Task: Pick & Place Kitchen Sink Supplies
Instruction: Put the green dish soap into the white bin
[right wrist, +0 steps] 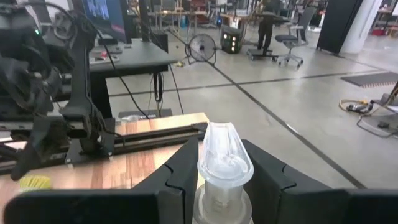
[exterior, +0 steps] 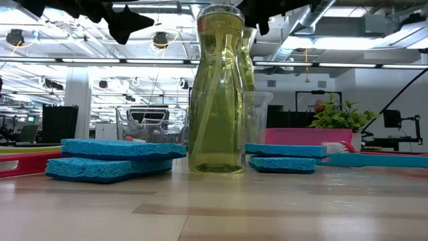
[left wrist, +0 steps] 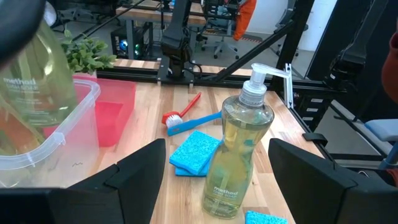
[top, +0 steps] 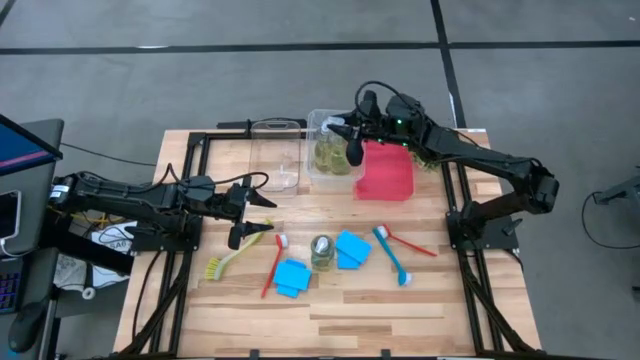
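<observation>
My right gripper (top: 352, 140) is shut on a clear bottle of yellow-green liquid (left wrist: 31, 87), held over a clear bin (top: 318, 172) at the table's far side. That bin has one more yellow-green bottle (top: 328, 155) in it. Another bottle (top: 322, 250) stands upright on the table's middle, with blue sponges (top: 292, 275) (top: 352, 248) lying flat on either side of it. A yellow-green brush (top: 232, 255), two red brushes (top: 272, 265) (top: 412, 243) and a blue brush (top: 392, 256) also lie flat there. My left gripper (top: 250, 215) hangs open at the left, pointing toward the standing bottle (left wrist: 239, 155). My right gripper pinches the bottle's white pump top (right wrist: 224, 158) between its two fingers (right wrist: 180, 174), one on each side. The fingers reach in about level from the table's right. The bottle hangs below them over the clear bin's rim (left wrist: 43, 146). Whether its base rests on anything I cannot tell.
A second clear bin (top: 276, 150) stands left of the first, a red bin (top: 385, 172) to its right. A small green plant (top: 432, 155) sits to the right of the red bin. Black frame rails (top: 190, 165) run along the table's left, right and far edges.
</observation>
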Motion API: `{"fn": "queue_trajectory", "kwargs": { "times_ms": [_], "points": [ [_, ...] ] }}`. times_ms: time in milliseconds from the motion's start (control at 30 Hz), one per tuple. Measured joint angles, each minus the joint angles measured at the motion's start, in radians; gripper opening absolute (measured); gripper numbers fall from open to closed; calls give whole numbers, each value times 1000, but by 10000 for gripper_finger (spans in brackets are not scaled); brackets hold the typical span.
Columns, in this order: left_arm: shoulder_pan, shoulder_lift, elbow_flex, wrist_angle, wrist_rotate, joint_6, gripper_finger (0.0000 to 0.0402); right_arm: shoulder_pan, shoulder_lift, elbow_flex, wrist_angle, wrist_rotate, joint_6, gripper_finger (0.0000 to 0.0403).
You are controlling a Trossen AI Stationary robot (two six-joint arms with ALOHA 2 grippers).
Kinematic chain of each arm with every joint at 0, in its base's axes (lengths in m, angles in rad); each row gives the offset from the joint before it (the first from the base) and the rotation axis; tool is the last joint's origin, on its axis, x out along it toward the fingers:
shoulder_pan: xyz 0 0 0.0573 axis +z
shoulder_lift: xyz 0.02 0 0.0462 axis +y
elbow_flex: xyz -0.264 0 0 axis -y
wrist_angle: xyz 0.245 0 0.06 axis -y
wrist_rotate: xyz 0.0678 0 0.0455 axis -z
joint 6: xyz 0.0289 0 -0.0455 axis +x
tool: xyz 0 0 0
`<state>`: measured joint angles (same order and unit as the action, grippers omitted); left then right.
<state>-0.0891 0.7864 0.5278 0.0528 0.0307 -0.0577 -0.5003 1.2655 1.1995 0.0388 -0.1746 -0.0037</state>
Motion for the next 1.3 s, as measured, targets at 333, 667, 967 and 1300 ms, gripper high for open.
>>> {"fn": "queue_trajectory", "kwargs": {
  "times_ms": [333, 667, 967, 1300],
  "points": [
    [0, 0, 0, -1, 0, 0, 287, 0, -2, 0, -101, 4, -6, 93],
    [0, 0, 0, -1, 0, 0, 287, 0, -1, 0, -217, 50, -6, 93],
    [0, 0, 0, -1, 0, 0, 287, 0, -1, 0, -288, 70, -6, 93],
    [0, 0, 0, 0, 0, 0, 287, 0, -1, -32, -327, 98, -6, 93]
  ]
}}
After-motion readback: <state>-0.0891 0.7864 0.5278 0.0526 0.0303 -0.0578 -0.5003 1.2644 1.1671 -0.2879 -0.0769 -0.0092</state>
